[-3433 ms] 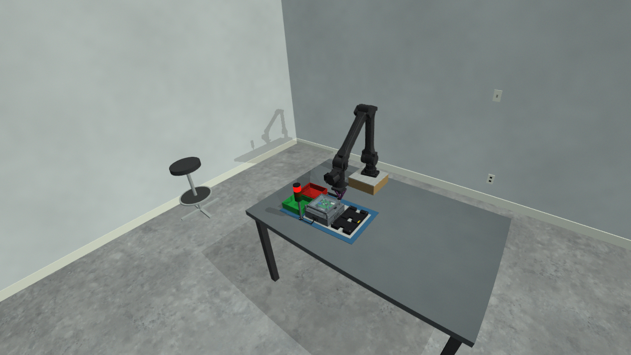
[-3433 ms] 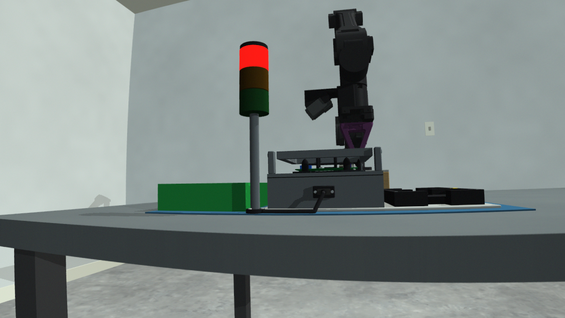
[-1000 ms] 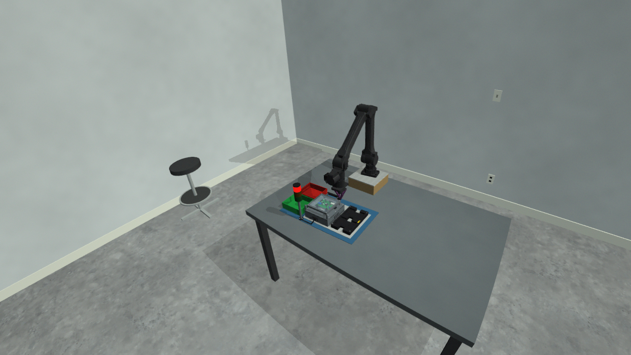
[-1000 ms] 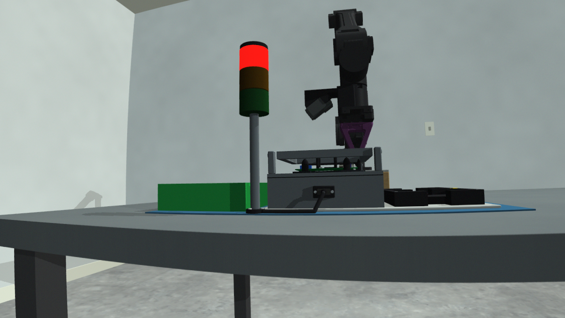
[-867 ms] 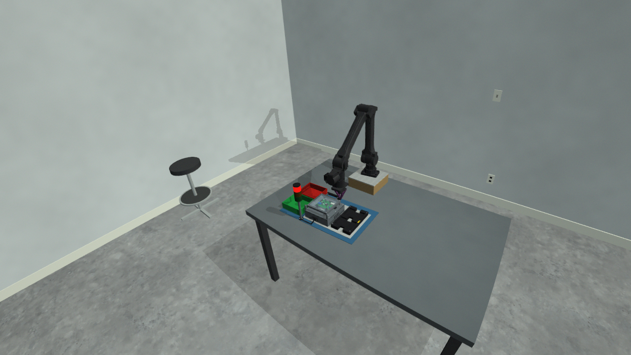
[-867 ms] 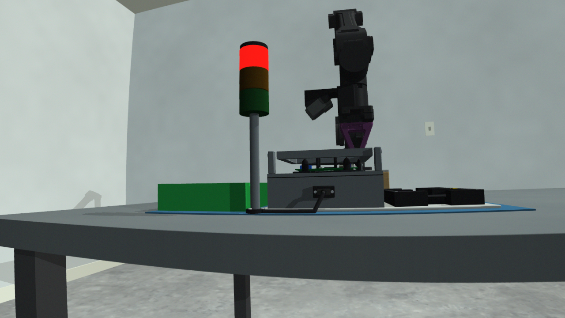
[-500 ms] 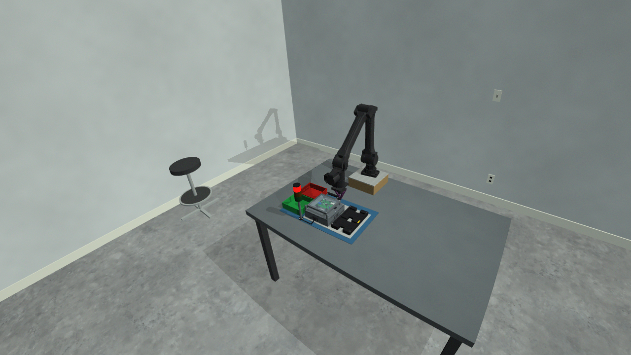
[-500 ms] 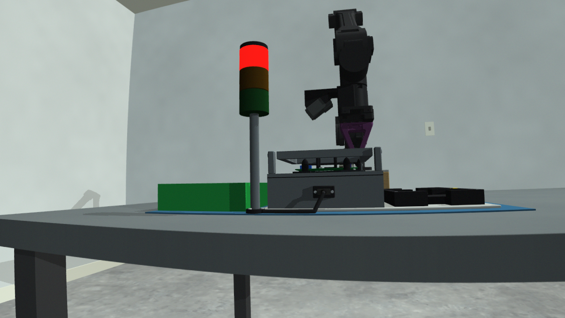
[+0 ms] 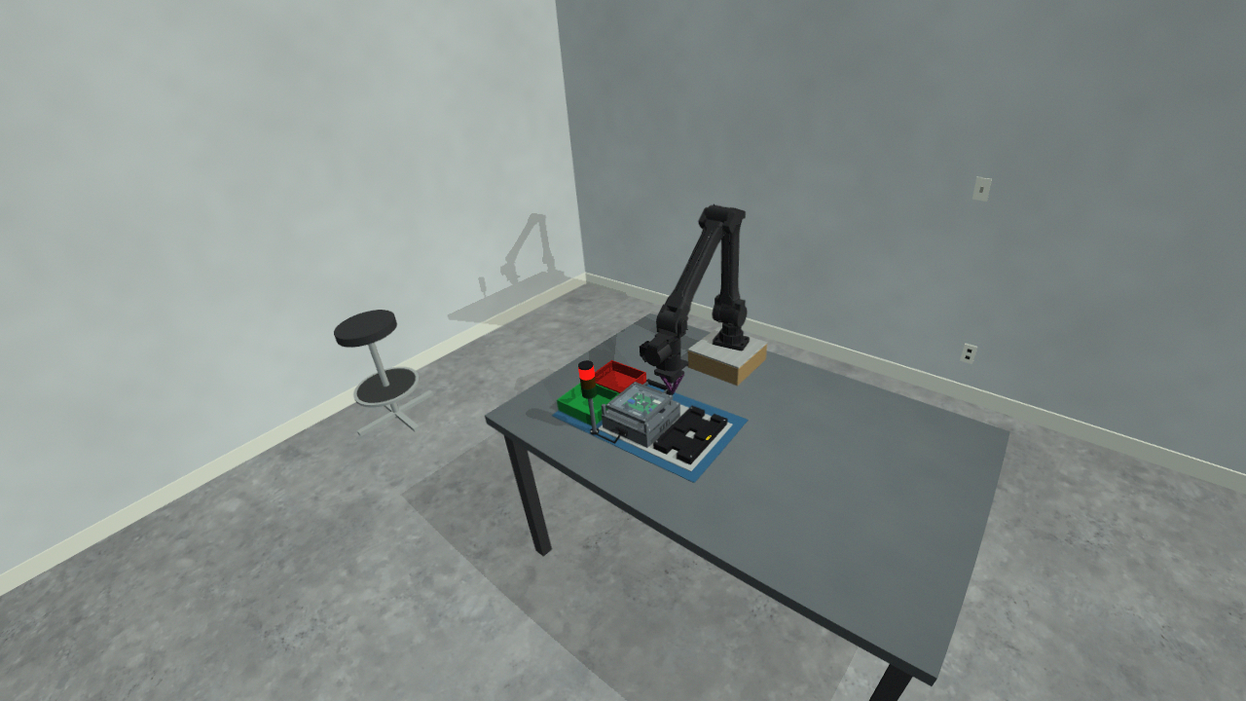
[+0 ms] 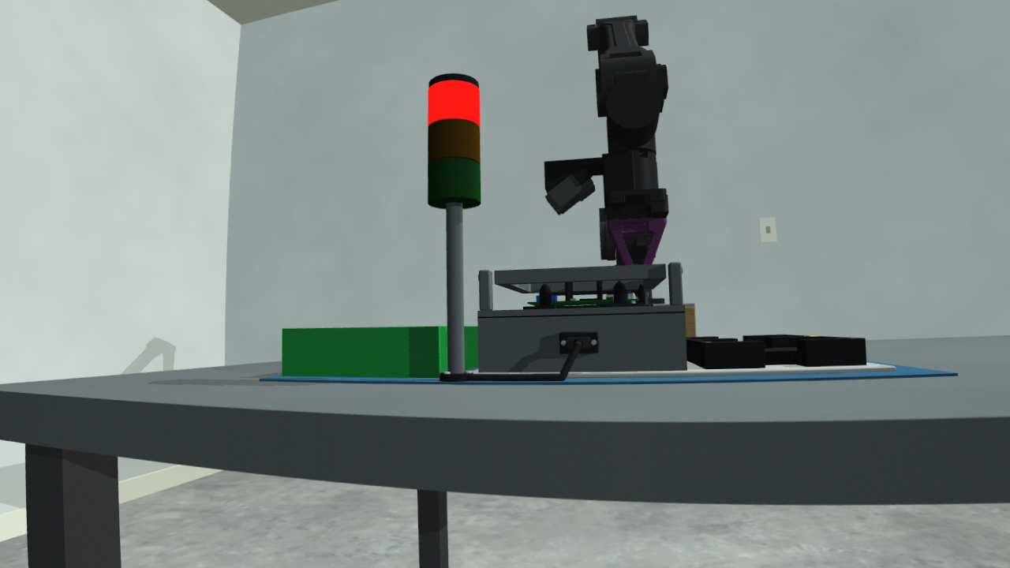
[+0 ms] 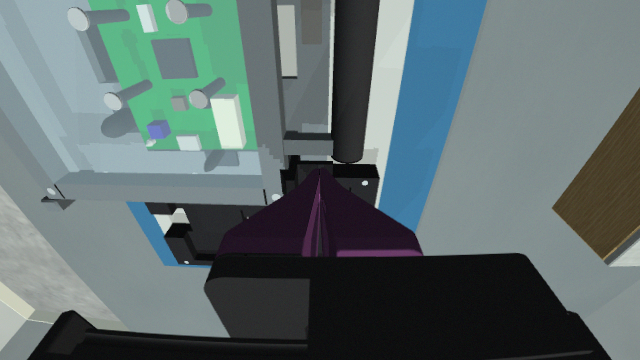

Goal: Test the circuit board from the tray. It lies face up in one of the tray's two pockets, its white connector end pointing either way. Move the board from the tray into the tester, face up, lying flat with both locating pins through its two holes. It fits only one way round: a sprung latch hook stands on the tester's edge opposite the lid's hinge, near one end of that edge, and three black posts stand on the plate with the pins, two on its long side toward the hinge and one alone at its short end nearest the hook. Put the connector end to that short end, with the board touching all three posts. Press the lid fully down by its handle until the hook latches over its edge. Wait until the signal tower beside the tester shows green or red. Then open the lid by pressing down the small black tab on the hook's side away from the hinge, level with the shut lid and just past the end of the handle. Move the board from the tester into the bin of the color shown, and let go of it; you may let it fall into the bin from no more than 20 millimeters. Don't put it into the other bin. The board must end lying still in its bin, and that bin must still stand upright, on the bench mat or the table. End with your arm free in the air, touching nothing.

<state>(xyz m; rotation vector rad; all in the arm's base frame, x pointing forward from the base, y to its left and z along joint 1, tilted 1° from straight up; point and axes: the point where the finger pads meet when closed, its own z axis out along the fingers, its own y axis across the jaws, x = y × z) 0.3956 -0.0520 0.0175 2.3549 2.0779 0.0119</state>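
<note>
The green circuit board lies face up in the grey tester. The clear lid is down over it, with probe pins on the board. The board's white connector is at the end nearest my gripper. My gripper is shut and empty. Its purple tips point down at the small black tab, just past the end of the black handle. The signal tower shows red.
The red bin and the green bin stand beyond the tester on the blue mat. The black tray is on the tester's other side. The arm's wooden base block stands behind the mat.
</note>
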